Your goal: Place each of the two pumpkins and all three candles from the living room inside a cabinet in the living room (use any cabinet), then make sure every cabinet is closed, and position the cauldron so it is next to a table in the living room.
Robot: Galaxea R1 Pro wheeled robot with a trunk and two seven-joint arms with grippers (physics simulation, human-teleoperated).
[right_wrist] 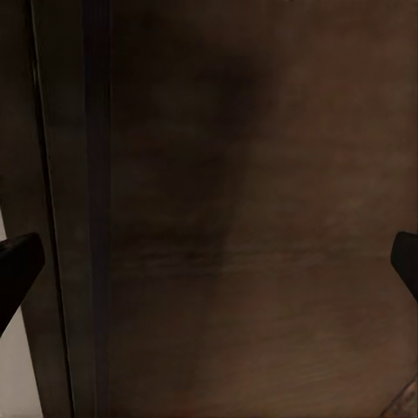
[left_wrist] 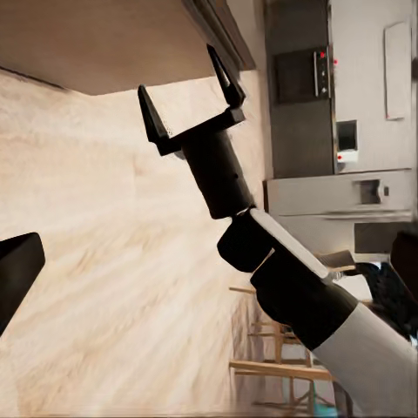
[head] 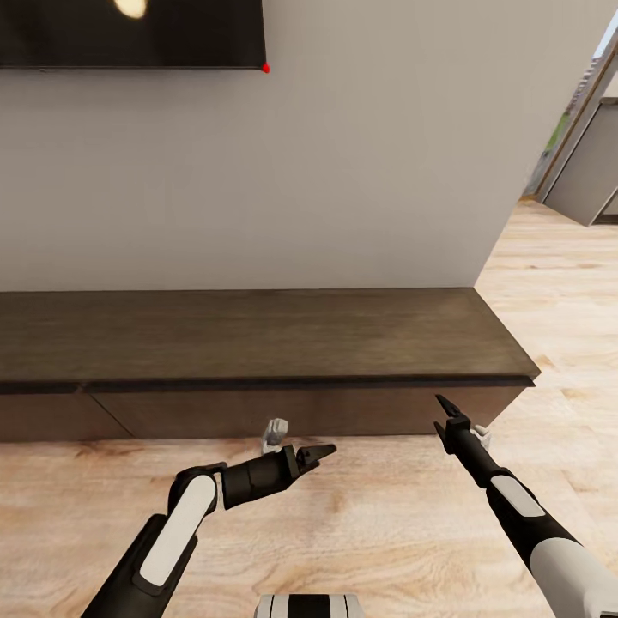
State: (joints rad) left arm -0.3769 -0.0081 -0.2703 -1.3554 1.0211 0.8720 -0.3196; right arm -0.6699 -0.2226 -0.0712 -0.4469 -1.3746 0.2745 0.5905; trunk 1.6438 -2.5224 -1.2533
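The long, low, dark brown wooden cabinet point(head: 257, 343) stood against the pale wall, its flat top bare and its handleless drawer fronts flush and shut, resting on the light wood-plank floor point(head: 369, 532). A dark screen point(head: 129, 30) hung on the wall above it.

The right end effector point(head: 448, 414) hovered just in front of the cabinet's right drawer front, fingers spread apart with nothing between them; the left wrist view showed that same right end effector point(left_wrist: 193, 97) open near the cabinet's lower edge, and the right wrist view looked straight onto the dark drawer panel point(right_wrist: 252, 218). The left end effector point(head: 316, 452) hung lower over the floor, pointing toward the right arm; its fingers were spread wide and empty.

With no handles, the drawer front would probably have to be taken by its edge. The panel looked stiff, smooth and rather slippery, so a fingertip hooked under the bottom lip or at the seam beside the neighbouring front seemed the likeliest hold. A pinch on the flat face would likely slide off. The drawer itself would probably run easily once started.
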